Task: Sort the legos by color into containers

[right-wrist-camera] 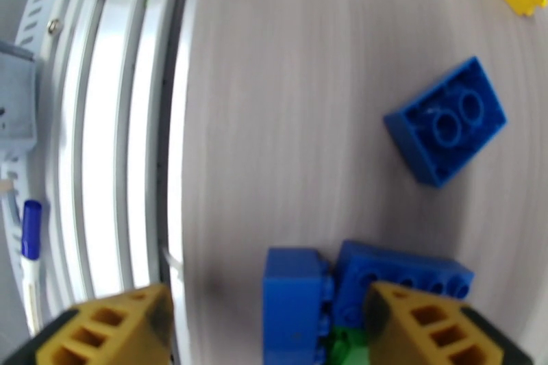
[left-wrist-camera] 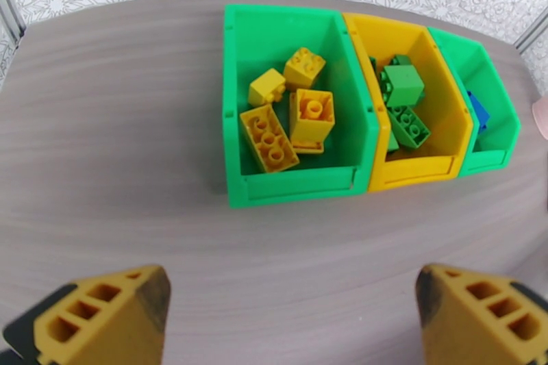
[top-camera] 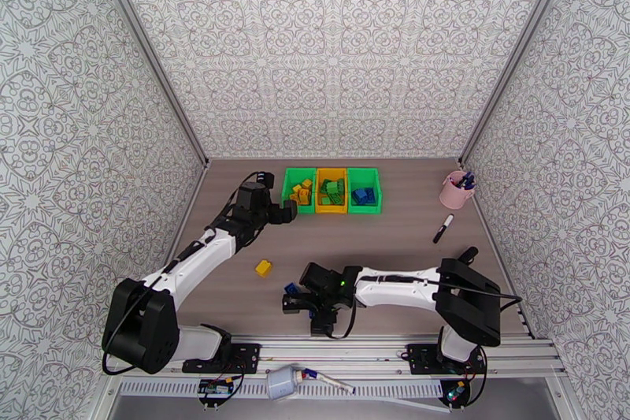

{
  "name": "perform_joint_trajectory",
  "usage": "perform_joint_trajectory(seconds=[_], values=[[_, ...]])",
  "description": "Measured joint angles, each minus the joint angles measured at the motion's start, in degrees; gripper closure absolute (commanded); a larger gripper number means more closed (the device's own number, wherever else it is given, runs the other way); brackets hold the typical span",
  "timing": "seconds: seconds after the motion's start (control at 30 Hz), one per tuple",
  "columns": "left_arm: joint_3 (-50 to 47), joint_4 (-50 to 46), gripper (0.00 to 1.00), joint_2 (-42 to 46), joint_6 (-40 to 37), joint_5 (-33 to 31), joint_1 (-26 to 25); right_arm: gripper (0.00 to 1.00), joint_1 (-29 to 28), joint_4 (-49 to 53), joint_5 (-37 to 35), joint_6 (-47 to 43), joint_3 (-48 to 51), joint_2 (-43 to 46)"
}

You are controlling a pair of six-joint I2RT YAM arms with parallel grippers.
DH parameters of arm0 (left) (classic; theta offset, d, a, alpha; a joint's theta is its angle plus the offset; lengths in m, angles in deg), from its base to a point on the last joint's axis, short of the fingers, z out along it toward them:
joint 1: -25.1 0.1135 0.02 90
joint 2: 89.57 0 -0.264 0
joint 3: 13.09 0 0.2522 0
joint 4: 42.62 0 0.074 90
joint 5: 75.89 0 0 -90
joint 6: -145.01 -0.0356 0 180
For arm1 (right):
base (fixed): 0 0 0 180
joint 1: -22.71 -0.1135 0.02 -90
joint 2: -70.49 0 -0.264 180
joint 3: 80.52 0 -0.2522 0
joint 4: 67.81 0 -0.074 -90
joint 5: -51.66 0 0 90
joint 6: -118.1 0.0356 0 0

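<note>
Sorting is nearly done. The containers (left-wrist-camera: 301,185) sit upper centre of the left wrist view: yellow legos in the left green one, green in the yellow, blue in the right. The left gripper (left-wrist-camera: 291,291) hangs just short of them, jaws wide and empty. The right gripper (right-wrist-camera: 267,322), at the bottom of its wrist view, has wide jaws straddling a blue brick (right-wrist-camera: 296,291) in a clump (a green bit shows underneath). A second blue brick (right-wrist-camera: 445,120) and a yellow brick (top-camera: 264,267) lie loose. This looks like a pick; the next move is to close on one brick without dragging its neighbours.
</note>
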Motion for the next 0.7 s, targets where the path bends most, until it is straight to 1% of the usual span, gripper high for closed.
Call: perform_joint_trajectory(seconds=[0.17,0.27,0.4,0.47,0.57,0.7], values=[[0.0,0.0,0.01,0.0,0.0,0.0,0.0,0.30,0.0,-0.5,-1.5,0.9,1.2,0.9],[0.0,0.0,0.01,0.0,0.0,0.0,0.0,0.39,0.0,-0.8,-2.2,1.3,1.7,1.2],[0.0,0.0,0.01,0.0,0.0,0.0,0.0,0.46,0.0,-1.5,-3.2,1.9,1.9,1.2],[0.0,0.0,0.01,0.0,0.0,0.0,0.0,0.47,0.0,-1.8,-3.5,2.2,2.0,1.2],[0.0,0.0,0.01,0.0,0.0,0.0,0.0,0.52,0.0,-2.1,-4.2,2.4,2.1,1.2],[0.0,0.0,0.01,0.0,0.0,0.0,0.0,0.53,0.0,-2.5,-5.4,3.0,2.1,1.2]])
